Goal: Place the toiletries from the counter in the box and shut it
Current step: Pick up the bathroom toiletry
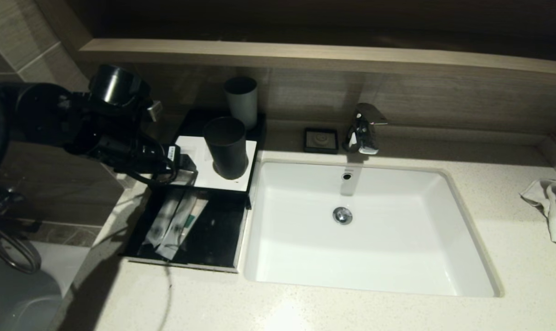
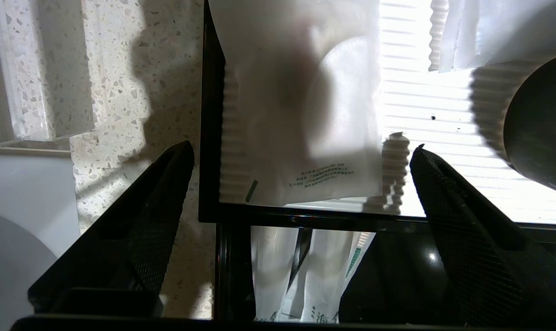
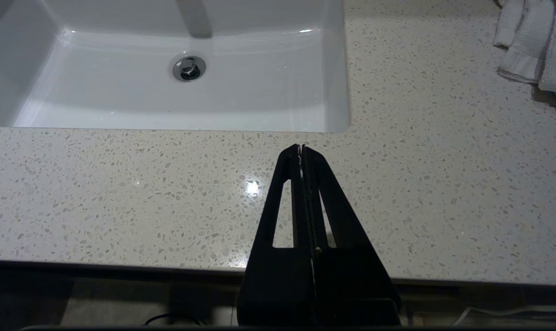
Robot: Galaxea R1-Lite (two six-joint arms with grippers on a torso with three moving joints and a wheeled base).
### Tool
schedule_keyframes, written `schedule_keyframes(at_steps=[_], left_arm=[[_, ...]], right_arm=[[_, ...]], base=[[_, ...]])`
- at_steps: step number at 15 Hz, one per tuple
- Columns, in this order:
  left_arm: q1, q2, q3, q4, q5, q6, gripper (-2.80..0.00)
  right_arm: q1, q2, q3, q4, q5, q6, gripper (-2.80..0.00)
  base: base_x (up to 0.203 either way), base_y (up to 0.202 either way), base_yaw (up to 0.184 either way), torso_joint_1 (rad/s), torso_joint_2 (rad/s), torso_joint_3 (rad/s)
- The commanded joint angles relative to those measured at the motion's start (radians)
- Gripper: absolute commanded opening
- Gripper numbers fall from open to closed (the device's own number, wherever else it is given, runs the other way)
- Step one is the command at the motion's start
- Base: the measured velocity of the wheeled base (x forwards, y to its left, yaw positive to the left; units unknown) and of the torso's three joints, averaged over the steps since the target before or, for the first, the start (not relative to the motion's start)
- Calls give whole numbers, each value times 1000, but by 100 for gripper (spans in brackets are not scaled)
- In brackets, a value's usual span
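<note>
On the left of the pale cream speckled stone surface [image 1: 360,308], beside the white rectangular sink basin [image 1: 365,257], the low black rectangular box [image 1: 255,133] stands with its slide-out drawer [image 1: 222,239] pulled toward the front edge. The head view shows two long narrow translucent white packets [image 1: 169,223], one green-labelled, lying side by side in the drawer, and a dark cup [image 1: 226,147] on the white top panel [image 1: 241,181]. Only the left wrist view shows the small squarish packet with a round white pad [image 2: 300,105] lying on that panel near its front edge, the left gripper [image 2: 300,158] above it, fingers [image 2: 158,197] spread wide and holding nothing. The right wrist view alone shows the right gripper [image 3: 301,149], fingers pressed together, over bare surface at the near edge; a white towel [image 1: 553,207] lies far right.
</note>
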Motion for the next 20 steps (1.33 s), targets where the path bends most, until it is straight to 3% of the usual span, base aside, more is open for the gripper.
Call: schedule_keyframes(at_steps=[1,6,7,20], left_arm=[[0,5,2,3,0,-1,0],[0,8,3,3,1,0,0],[0,8,5,3,0,0,-280],[0,-39,-2,4,1,4,-280]], right_arm=[[0,0,0,0,0,0,-280],[0,0,0,0,0,0,-280],[0,0,0,0,0,0,-280],[0,0,0,0,0,0,-280]], base=[[0,0,0,0,0,0],[0,0,0,0,0,0],[0,0,0,0,0,0],[0,0,0,0,0,0]])
